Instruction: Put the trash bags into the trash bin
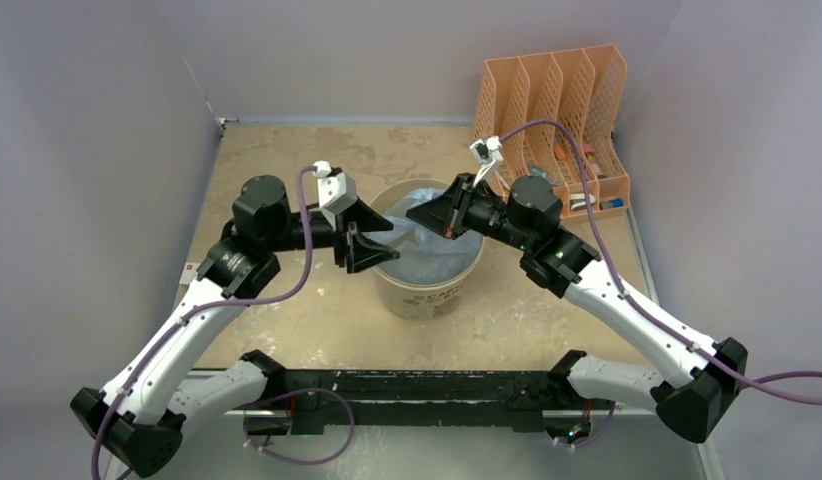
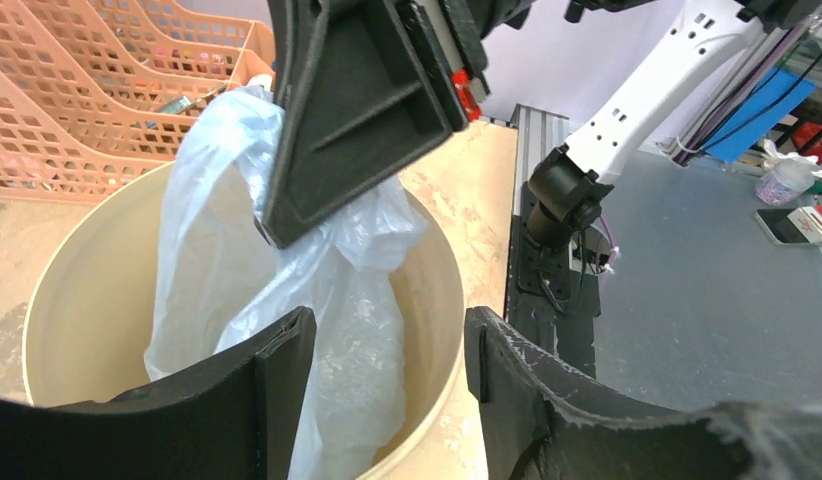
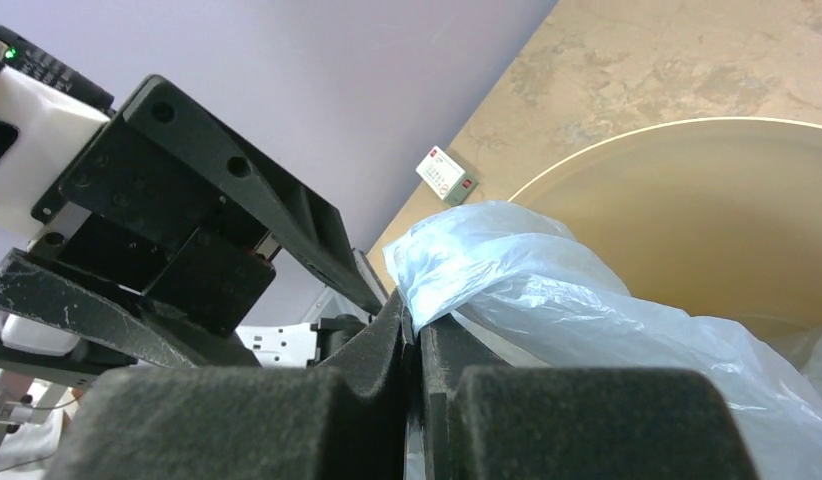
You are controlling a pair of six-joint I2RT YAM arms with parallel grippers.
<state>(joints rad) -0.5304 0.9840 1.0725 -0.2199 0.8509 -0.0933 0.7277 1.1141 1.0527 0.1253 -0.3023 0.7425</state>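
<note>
The cream trash bin (image 1: 427, 292) stands mid-table. The pale-blue trash bag (image 1: 434, 250) hangs crumpled inside it, its top pulled up above the rim. My right gripper (image 3: 415, 320) is shut on a bunched corner of the bag (image 3: 547, 285), held over the bin's opening (image 3: 687, 190). My left gripper (image 2: 387, 335) is open at the bin's left rim (image 2: 442, 340). One finger is over the inside by the bag (image 2: 287, 260), the other also over the opening, and nothing is pinched between them. The right gripper's black body (image 2: 357, 100) hangs just above.
An orange mesh file organizer (image 1: 557, 110) stands at the back right, close behind the bin (image 2: 87, 90). A small white card (image 1: 187, 268) lies at the table's left edge. The two grippers are close together over the bin.
</note>
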